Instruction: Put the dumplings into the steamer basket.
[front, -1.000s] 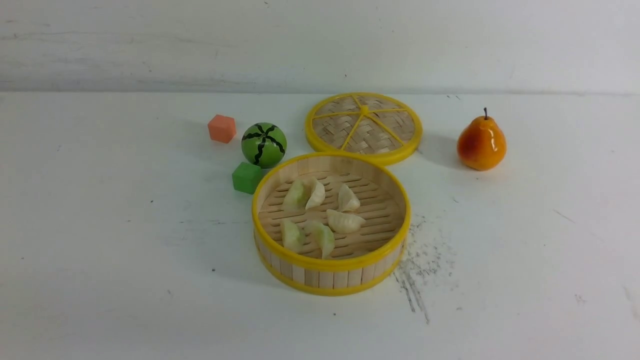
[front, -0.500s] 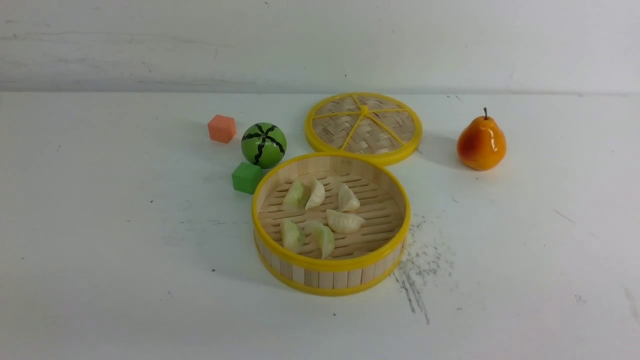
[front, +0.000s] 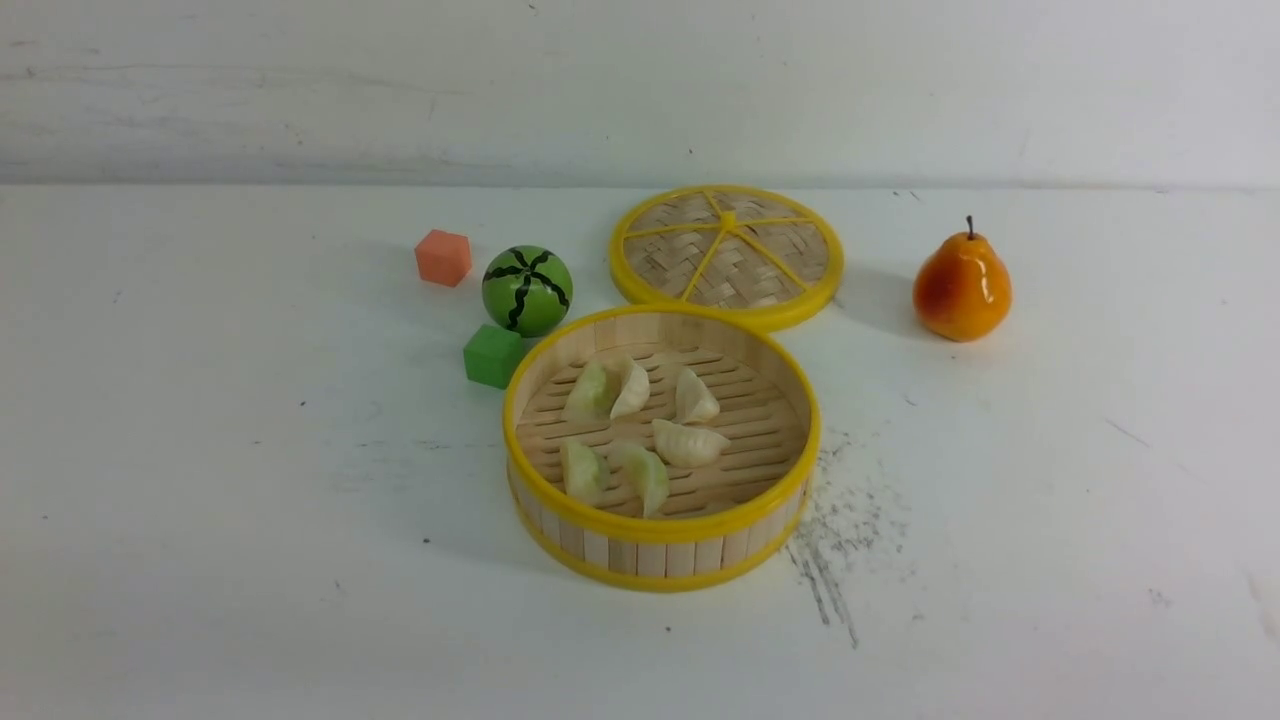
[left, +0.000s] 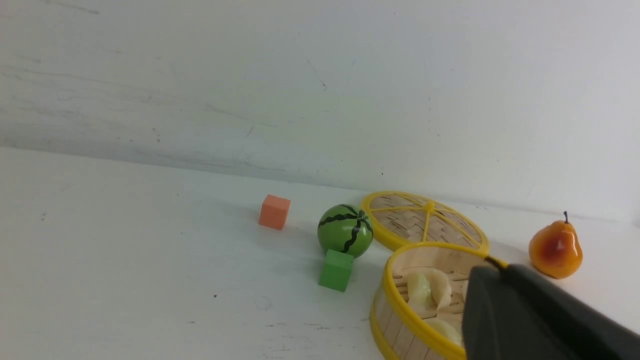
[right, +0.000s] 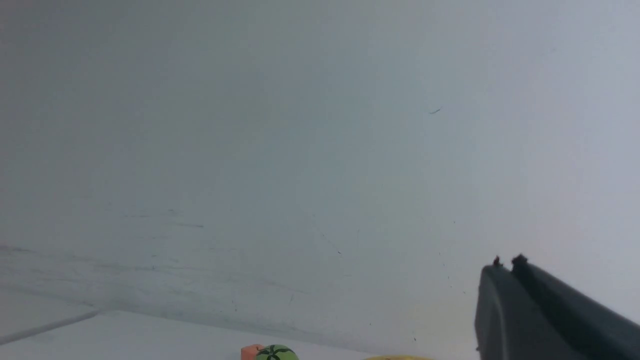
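The steamer basket (front: 662, 530) stands mid-table, round, with yellow rims and a slatted floor. Several dumplings lie inside it: a pale green one (front: 590, 390) against a cream one (front: 633, 387) at the back, two cream ones (front: 696, 397) (front: 690, 443) in the middle, two greenish ones (front: 582, 470) (front: 646, 478) at the front. Neither gripper shows in the front view. In the left wrist view my left gripper (left: 493, 269) is shut and empty, in front of the basket (left: 400, 306). In the right wrist view my right gripper (right: 506, 264) is shut and empty, raised against the wall.
A flat woven lid with yellow spokes (front: 727, 255) lies behind the basket. An orange pear (front: 962, 287) stands to the right. A watermelon ball (front: 527, 290), a green cube (front: 493, 355) and an orange cube (front: 443, 257) sit to the left. Dark scuffs (front: 835, 545) mark the table.
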